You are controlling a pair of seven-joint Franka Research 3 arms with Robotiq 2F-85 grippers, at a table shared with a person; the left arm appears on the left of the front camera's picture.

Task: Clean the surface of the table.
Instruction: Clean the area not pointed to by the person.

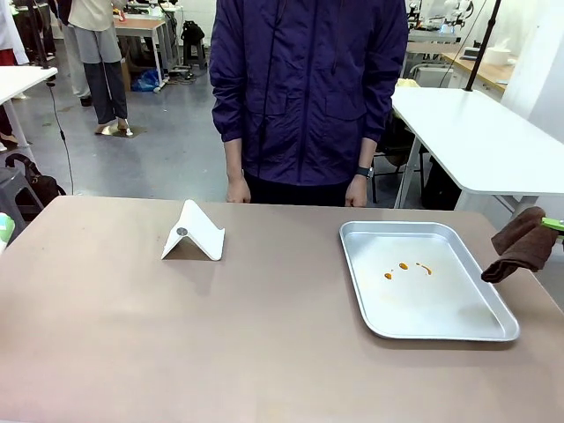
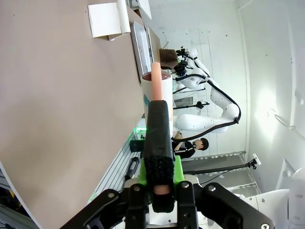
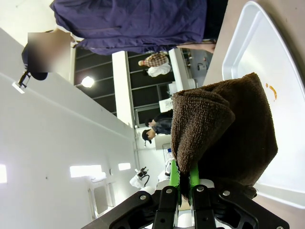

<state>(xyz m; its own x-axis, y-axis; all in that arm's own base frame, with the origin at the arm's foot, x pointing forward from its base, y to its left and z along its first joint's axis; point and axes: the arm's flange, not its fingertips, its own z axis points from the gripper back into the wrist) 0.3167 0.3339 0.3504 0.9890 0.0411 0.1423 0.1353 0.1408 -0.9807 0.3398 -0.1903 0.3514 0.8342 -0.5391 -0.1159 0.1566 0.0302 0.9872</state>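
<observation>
My right claw (image 3: 183,174) is clamped on a brown cloth (image 1: 522,244) at the counter's (image 1: 264,352) right edge; the left claw (image 2: 161,175) grips a white bottle with a black and pink top (image 2: 158,129). The grey-brown counter carries a stained tray (image 1: 458,304) and a white stand (image 1: 196,231); white tables (image 1: 476,132) stand behind.

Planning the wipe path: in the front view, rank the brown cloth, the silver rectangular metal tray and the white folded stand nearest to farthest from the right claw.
1. Brown cloth: held in the right claw, far right.
2. Silver metal tray: just left of the cloth.
3. White folded stand: left of centre, farthest.
</observation>
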